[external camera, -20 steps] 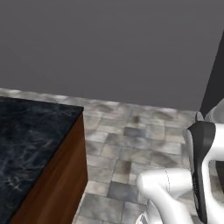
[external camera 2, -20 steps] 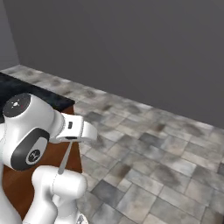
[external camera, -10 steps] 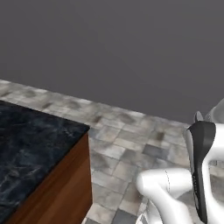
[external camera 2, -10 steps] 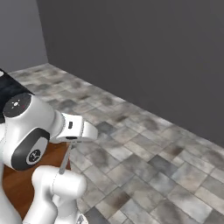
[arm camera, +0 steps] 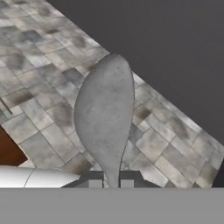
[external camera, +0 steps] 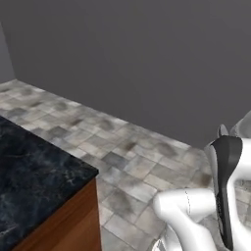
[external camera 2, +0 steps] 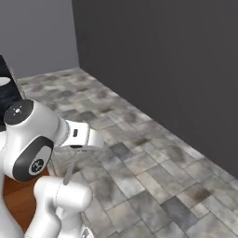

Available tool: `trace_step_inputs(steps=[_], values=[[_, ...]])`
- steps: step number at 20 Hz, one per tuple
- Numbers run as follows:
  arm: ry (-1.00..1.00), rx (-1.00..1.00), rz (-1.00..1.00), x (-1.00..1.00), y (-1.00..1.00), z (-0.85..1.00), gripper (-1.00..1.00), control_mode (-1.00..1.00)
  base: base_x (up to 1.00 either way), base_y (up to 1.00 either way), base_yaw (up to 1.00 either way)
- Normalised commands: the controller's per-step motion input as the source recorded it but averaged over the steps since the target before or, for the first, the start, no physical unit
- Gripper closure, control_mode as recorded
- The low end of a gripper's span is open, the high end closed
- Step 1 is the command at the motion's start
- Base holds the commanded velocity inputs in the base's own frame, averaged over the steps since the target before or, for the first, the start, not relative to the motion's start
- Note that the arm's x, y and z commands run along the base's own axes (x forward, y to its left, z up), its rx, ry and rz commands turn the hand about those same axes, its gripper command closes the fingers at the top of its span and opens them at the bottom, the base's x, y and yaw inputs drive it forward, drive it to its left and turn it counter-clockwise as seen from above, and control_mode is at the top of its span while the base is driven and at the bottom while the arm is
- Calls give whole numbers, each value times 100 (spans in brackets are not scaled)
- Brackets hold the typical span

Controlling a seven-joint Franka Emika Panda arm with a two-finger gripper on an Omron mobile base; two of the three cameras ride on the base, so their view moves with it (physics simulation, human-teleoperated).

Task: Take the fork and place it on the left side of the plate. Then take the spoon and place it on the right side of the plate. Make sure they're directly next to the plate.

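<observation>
1. In the hand view we see our hand (arm camera: 111,183) with its two small dark fingertips (arm camera: 95,183) drawn close together, clamped on the slim neck of the all silver-grey metal spoon (arm camera: 105,118).
2. The spoon's oval bowl rises straight out from between the fingertips, broad face toward the camera, well clear of anything beneath it.
3. Beyond the bowl, far below the hand, lies a grey and brown stone-tiled floor (arm camera: 39,57), which runs up to a plain dark grey wall (arm camera: 175,48).
4. In the right base view the spoon's thin handle (external camera 2: 69,167) hangs as a pale slanted line under the white forearm (external camera 2: 81,137).
5. In the left base view, a black marbled tabletop (external camera: 29,171) with a brown wooden side panel (external camera: 73,225) stands off to the left of the arm, apart from it.
6. In the right base view a sliver of something white (external camera 2: 3,81) sits on a dark surface at the far left edge, well away from the hand; we cannot tell what it is.
</observation>
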Motion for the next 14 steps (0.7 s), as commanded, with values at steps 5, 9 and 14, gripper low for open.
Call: trace_step_inputs(steps=[5, 9, 14], values=[[0, 0, 0, 0, 0, 0, 100, 100, 100, -16, 39], [0, 0, 0, 0, 0, 0, 100, 100, 100, -15, 41], [0, 0, 0, 0, 0, 0, 100, 100, 100, -16, 43]])
